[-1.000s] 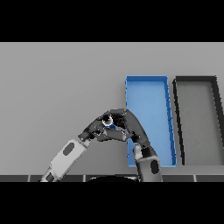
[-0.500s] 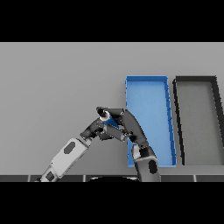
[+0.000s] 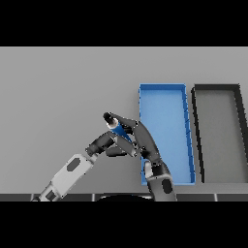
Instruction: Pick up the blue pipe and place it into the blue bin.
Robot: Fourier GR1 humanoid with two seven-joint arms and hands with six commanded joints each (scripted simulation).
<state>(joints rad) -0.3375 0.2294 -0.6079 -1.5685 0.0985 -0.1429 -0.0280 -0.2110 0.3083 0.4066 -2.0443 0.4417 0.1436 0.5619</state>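
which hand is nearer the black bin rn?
Right. The right hand sits at the blue bin's left wall, holding the blue pipe together with the left hand, which lies further left, so farther from the black bin on the far right.

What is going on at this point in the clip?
Both hands meet just left of the blue bin. The right hand has its fingers curled round the blue pipe, of which much shows, one end sticking out past the fingers. The left hand is pressed in close from the other side; its grip cannot be made out. The pipe is not yet in the blue bin. A dark bin stands to its right.
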